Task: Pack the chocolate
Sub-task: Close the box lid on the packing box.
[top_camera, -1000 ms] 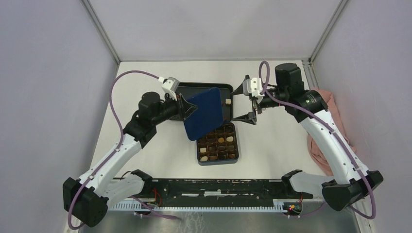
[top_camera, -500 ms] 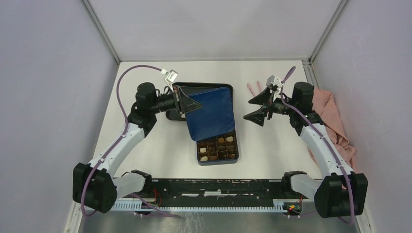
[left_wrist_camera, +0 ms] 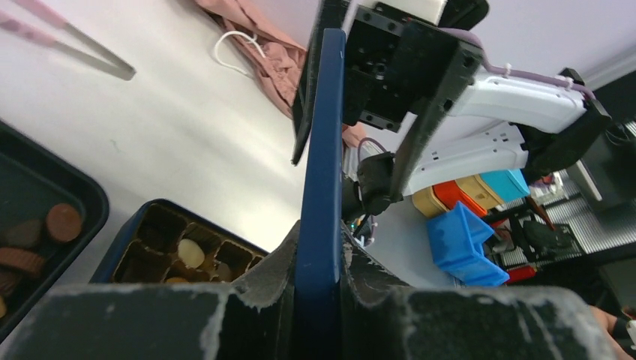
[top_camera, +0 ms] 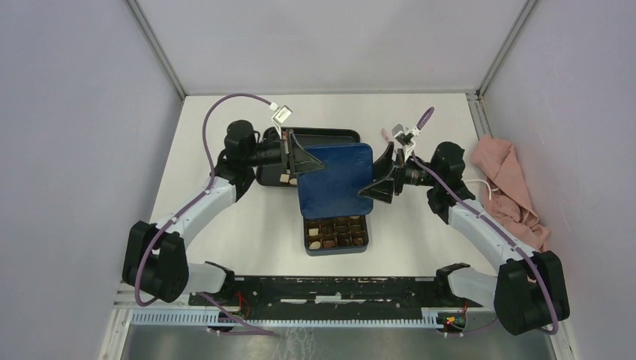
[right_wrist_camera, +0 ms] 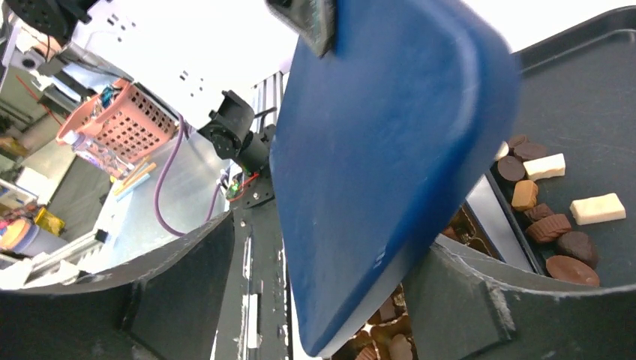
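A second ago the right gripper (top_camera: 379, 174) hung beside the tray. It has since swung in, and the flat dark-blue lid (top_camera: 335, 184), which was slanted then, has come down nearly level. The right fingers (right_wrist_camera: 172, 300) stand spread wide, one on each side of the lid's right edge; whether they touch it I cannot tell. The left gripper (top_camera: 306, 160) is pinched narrow on the opposite edge and carries the lid above the table. Beneath it, the dark rectangular box with square compartments (top_camera: 336, 234) shows only its near rows, several of them holding chocolate (left_wrist_camera: 191, 253), brown and cream pieces. More pieces lie loose in the shallow black tray (top_camera: 322, 130) behind. A crumpled pink cloth (top_camera: 504, 187) sits beside the right arm.
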Robot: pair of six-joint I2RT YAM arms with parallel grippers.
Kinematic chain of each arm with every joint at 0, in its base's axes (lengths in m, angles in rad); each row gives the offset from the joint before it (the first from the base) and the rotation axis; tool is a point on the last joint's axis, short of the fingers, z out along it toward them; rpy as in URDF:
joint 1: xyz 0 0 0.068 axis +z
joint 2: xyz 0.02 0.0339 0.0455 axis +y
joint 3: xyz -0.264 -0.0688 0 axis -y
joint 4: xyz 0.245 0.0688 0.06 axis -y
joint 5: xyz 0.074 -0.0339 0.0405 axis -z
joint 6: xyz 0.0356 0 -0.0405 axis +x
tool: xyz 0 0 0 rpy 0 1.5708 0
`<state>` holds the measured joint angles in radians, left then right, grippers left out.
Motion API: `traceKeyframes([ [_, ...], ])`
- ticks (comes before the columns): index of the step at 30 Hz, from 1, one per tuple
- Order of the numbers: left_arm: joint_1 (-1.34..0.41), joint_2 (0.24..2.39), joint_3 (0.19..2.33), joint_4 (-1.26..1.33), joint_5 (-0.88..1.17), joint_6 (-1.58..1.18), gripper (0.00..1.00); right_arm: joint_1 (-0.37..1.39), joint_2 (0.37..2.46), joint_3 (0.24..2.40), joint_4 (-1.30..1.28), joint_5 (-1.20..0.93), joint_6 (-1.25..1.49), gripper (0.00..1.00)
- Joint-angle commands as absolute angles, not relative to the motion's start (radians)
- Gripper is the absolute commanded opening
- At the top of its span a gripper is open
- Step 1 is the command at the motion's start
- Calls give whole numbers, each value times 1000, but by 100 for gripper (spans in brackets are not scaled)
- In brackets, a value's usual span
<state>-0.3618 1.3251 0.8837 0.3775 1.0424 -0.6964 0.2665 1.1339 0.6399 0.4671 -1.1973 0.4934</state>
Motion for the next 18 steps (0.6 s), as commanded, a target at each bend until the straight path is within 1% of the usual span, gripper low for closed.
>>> traceKeyframes([
  [1,-405,1342,948,482,1083,-752,2,269,1171,607,776,-1165,776,74],
  [2,-406,1344,951,482,1083,-752,2,271,1175,598,826,-1166,818,65],
  [7,-409,1365,956,483,1078,-760,4,278,1163,565,910,-1185,894,27],
  [8,-411,1368,956,482,1072,-763,7,281,1157,558,914,-1184,902,19],
  [9,-411,1370,954,483,1058,-767,11,282,1150,548,921,-1185,910,14],
  [11,-411,1367,946,481,1037,-773,20,283,1140,524,967,-1187,964,7],
  [12,-411,1361,944,471,1009,-773,28,282,1141,506,1022,-1190,1006,4],
  [13,-409,1353,943,448,994,-760,42,282,1144,488,1072,-1192,1065,2],
  [14,-410,1339,944,405,953,-729,50,282,1143,465,1117,-1189,1100,1],
  [15,-408,1322,951,345,905,-683,55,282,1143,449,1137,-1188,1123,0],
  [18,-407,1244,978,124,705,-506,61,276,1136,395,1132,-1180,1149,0],
])
